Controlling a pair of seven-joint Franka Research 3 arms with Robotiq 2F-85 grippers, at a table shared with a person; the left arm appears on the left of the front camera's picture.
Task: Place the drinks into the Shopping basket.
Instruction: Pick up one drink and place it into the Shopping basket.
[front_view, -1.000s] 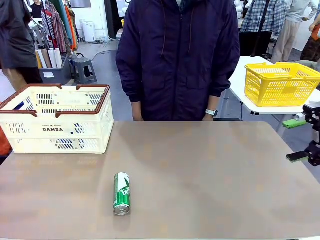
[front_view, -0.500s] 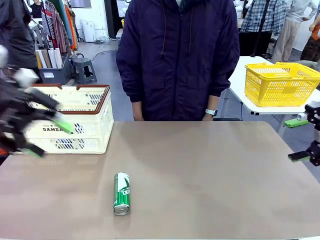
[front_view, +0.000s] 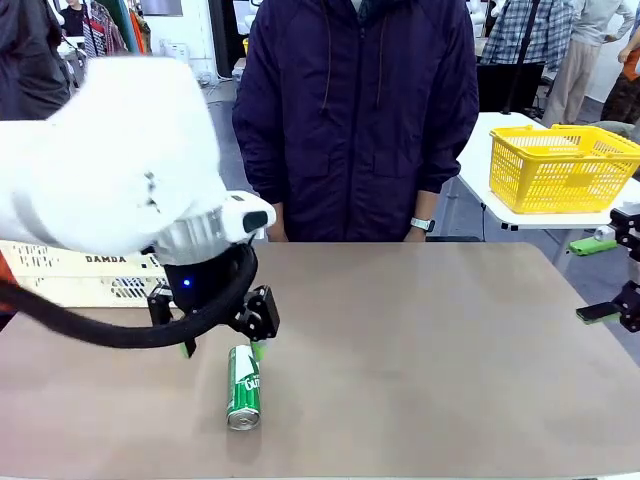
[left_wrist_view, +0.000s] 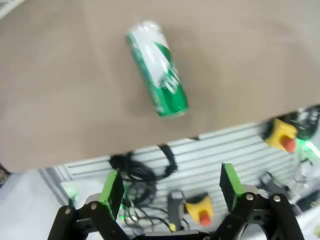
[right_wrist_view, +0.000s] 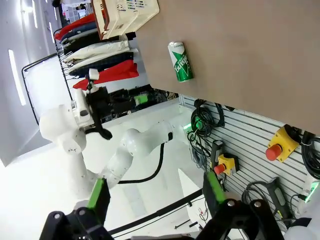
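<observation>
One green can (front_view: 243, 386) lies on the one tabletop (front_view: 420, 340), with one cream crate (front_view: 90, 275) at its far left, one yellow basket (front_view: 560, 165) on a second table behind, one person (front_view: 355, 120) across, and two open pincers, left (front_view: 220, 350) and right (right_wrist_view: 155, 197).

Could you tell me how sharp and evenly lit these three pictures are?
Front view: evenly lit and sharp on the green can, while the left arm's white housing close to the lens is overexposed and soft. Left wrist view: slightly blurred throughout, the can smeared. Right wrist view: wide-angle and rolled sideways, the can crisp, the floor glaring white.
</observation>
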